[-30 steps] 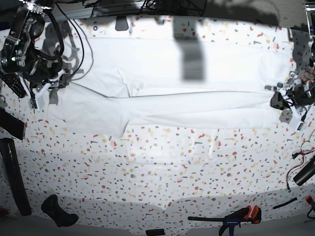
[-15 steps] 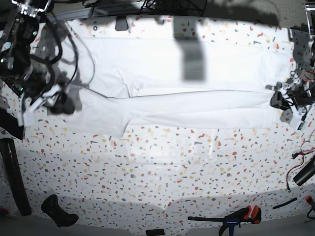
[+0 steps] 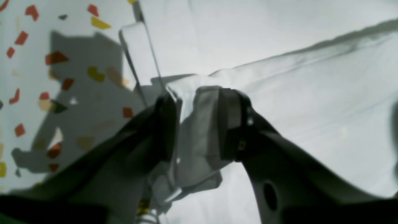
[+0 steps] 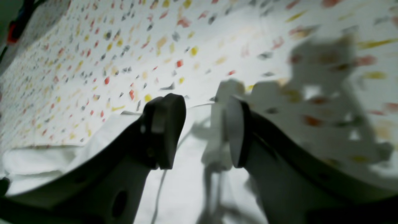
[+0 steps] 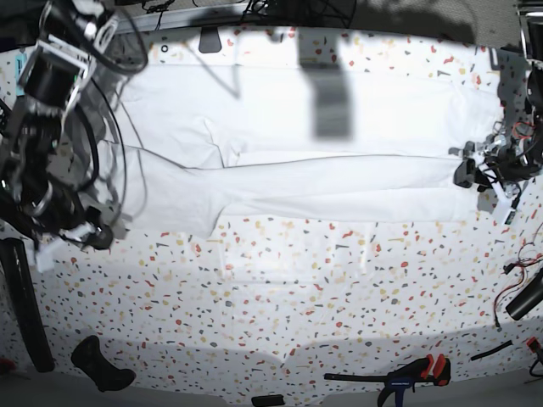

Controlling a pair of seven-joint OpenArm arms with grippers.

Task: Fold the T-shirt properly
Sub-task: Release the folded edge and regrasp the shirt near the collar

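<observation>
The T-shirt (image 5: 322, 144) lies spread across the far half of the speckled table (image 5: 280, 288), its long axis running side to side with one fold already laid along its near edge. At that view's right end the left gripper (image 3: 199, 121) has its jaws part open around a bunched hem corner. The right gripper (image 4: 202, 130) hangs with jaws apart and empty, just off the shirt's opposite end.

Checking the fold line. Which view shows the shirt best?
Base: the whole shirt lies spread flat, fold edge running across it. Left wrist shows only a bunched edge between the left gripper fingers. Right wrist shows a blurred strip under the open right gripper.
</observation>
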